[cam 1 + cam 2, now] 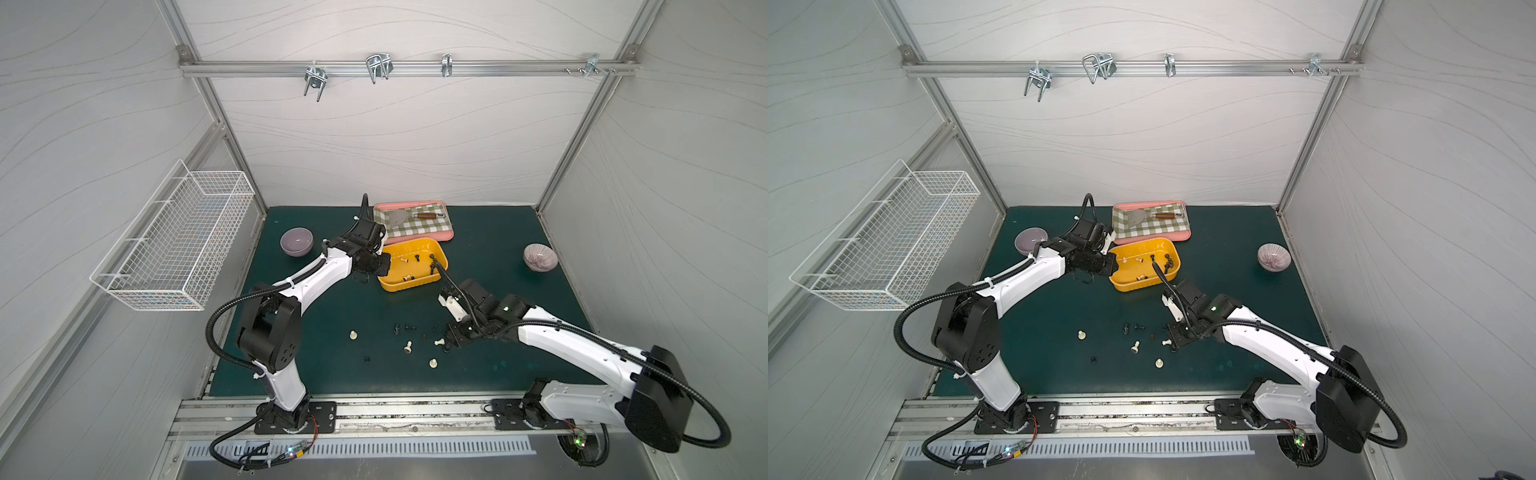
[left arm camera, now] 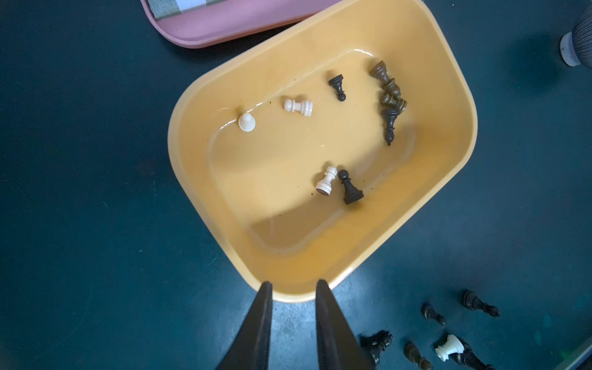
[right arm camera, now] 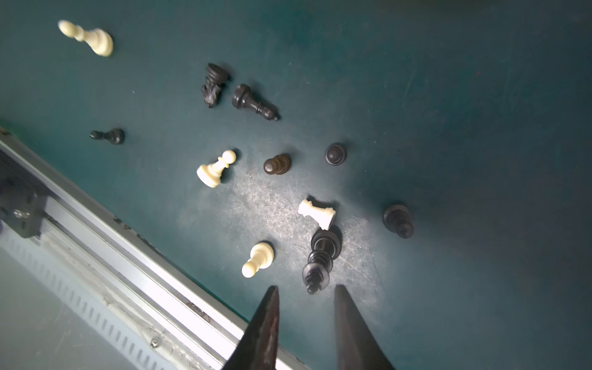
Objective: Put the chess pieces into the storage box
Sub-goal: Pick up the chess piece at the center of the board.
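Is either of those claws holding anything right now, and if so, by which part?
Nothing is held. The left gripper and the right gripper both show an empty gap between their fingers.

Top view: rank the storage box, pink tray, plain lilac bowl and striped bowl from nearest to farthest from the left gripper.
Measured from the left gripper in a top view:
1. storage box, its near end directly at the fingertips.
2. pink tray, just behind the box.
3. plain lilac bowl, out toward the table's left edge.
4. striped bowl, far across near the right edge.
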Action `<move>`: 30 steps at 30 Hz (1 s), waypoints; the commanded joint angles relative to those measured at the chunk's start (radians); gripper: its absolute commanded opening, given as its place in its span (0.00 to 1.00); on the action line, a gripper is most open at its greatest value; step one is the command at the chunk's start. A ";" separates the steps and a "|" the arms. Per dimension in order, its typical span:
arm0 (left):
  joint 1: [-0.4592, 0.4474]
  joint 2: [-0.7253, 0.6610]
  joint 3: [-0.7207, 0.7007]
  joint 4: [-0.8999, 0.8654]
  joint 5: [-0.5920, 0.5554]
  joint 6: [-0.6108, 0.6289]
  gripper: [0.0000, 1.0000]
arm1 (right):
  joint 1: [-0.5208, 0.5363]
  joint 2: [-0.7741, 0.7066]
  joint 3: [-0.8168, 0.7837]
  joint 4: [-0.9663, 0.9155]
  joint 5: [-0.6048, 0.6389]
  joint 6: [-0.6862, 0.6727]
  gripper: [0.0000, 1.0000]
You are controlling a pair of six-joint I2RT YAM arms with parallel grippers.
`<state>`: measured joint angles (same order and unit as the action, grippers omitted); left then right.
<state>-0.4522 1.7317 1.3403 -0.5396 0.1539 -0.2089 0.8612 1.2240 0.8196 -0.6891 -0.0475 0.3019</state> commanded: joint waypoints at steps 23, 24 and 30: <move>0.005 -0.055 -0.045 0.029 0.022 -0.004 0.25 | 0.138 0.193 0.104 -0.071 0.192 0.008 0.38; 0.005 -0.055 -0.046 0.030 0.021 -0.004 0.25 | 0.139 0.199 0.105 -0.075 0.195 0.011 0.38; 0.005 -0.055 -0.049 0.029 0.025 -0.003 0.25 | 0.143 0.216 0.112 -0.093 0.219 0.025 0.38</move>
<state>-0.4522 1.7012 1.2900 -0.5323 0.1665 -0.2142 0.9939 1.4261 0.9096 -0.7391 0.1467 0.3122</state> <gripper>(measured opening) 0.254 0.385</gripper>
